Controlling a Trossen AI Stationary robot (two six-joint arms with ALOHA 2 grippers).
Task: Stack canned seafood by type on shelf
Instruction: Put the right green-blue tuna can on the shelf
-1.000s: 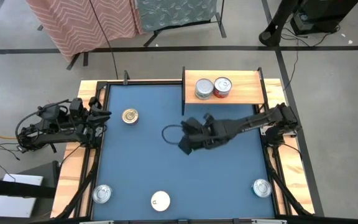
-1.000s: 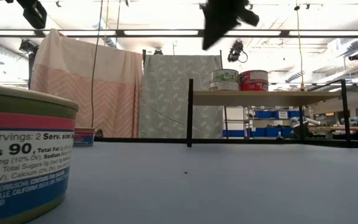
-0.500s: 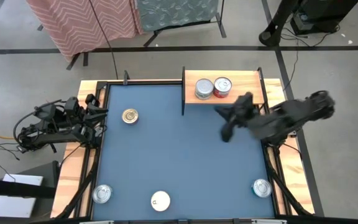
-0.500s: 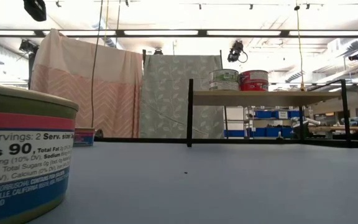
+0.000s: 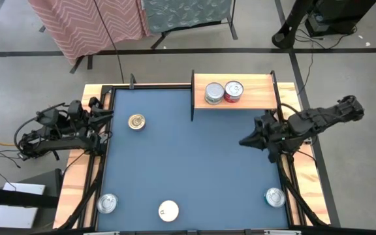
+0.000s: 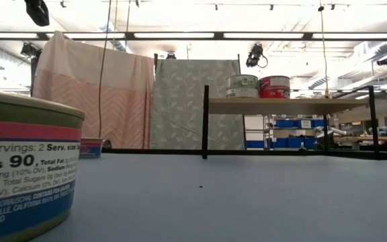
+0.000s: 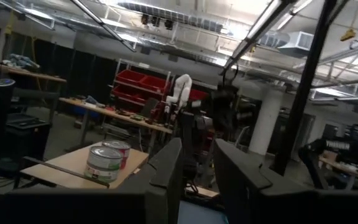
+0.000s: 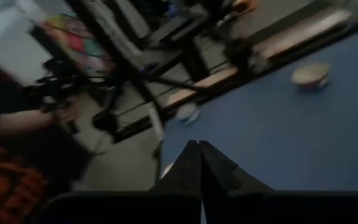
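Observation:
The shelf (image 5: pixel 256 91) stands at the table's far edge, right of the middle. Two tins rest on it side by side, a silver-lidded one (image 5: pixel 214 93) and a red one (image 5: pixel 234 91). On the blue table a gold-lidded tin (image 5: pixel 136 121) lies far left, a silver tin (image 5: pixel 108 203) and a white-lidded tin (image 5: pixel 168 210) near left, and another silver tin (image 5: pixel 275 196) near right. My right gripper (image 5: pixel 245 141) is shut and empty, held above the table's right side below the shelf. My left gripper (image 5: pixel 106 117) waits at the left edge, its fingers (image 7: pixel 166 171) apart with nothing between them.
Wooden rails with dark frames (image 5: pixel 96 170) run along the table's left and right sides. In the low view one tin (image 6: pixel 25 168) stands close to the camera at the left. Draped cloths (image 6: pixel 93 94) and a person's hand (image 8: pixel 61 111) show beyond the table.
My right gripper has drawn back from above the table's middle toward the right edge and has risen, leaving the low view's top. It has tipped from pointing steeply down to nearly level and has stayed shut. No tin has moved.

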